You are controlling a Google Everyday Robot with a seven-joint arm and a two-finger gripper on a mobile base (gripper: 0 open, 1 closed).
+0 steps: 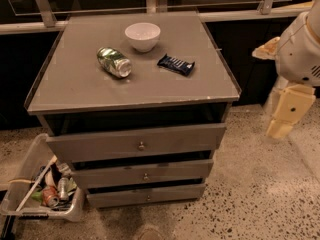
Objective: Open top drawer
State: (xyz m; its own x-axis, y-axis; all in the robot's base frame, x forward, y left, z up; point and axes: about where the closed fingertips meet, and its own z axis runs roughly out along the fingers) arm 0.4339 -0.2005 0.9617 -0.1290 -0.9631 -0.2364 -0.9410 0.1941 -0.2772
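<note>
The top drawer [100, 145] is the widest grey-brown front of the cabinet, with a small round metal knob [141, 146] at its centre. A dark gap shows between this front and the cabinet top [75, 84]. My gripper [286, 115] hangs at the right edge of the camera view on the white and cream arm [300, 54]. It is beside the cabinet's right side, well apart from the knob, well above the top drawer's height. It holds nothing that I can see.
On the cabinet top lie a white bowl [142, 36], a crushed green can [114, 62] and a dark blue snack bar [176, 64]. Two smaller drawers [145, 174] sit below. A white bin [35, 194] of rubbish stands on the speckled floor at the left.
</note>
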